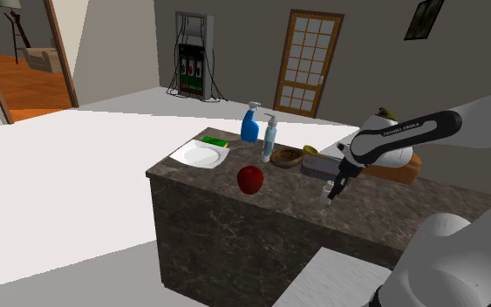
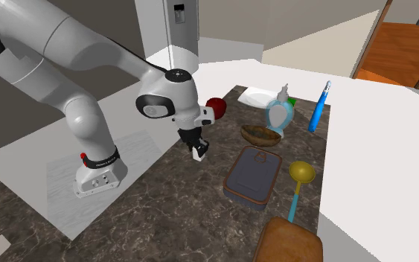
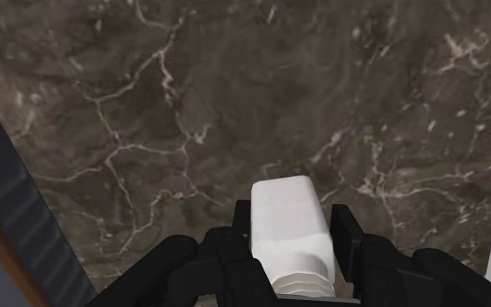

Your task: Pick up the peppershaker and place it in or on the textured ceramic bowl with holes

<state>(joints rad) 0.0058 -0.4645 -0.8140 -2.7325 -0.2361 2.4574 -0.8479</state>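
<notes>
Shoulder view: a counter (image 1: 217, 205) of dark, white-veined marble with a straight front edge. The black gripper (image 1: 330, 194) points down near the middle of the counter's visible length. It is closed on one small white peppershaker (image 1: 326, 194), held low over the stone; whether it touches the stone cannot be told. One shallow brown bowl (image 1: 286, 158) with a rough surface sits up and to the left of it. One round red apple (image 1: 250, 180) lies near the front edge, and one round white plate (image 1: 200, 156) lies at the left corner. Behind these stand two bottles, a blue spray bottle (image 1: 250, 123) and a slim bottle (image 1: 269, 136).

Second exterior view: the gripper (image 2: 197, 150) hangs from the white arm, the shaker (image 2: 199, 152) in its grip. The bowl (image 2: 260, 135) lies apart, to this view's right. Just below the bowl is one rectangular grey tray (image 2: 253, 176) with rounded corners and a brown rim. One yellow ladle (image 2: 301, 173) with a blue handle and one brown loaf of bread are also there.

Wrist view: two black fingers (image 3: 236, 231) press against opposite sides of the shaker (image 3: 287, 218), a smooth white block with rounded corners and a ribbed collar at its near end. Marble (image 3: 191, 105) lies behind it.
</notes>
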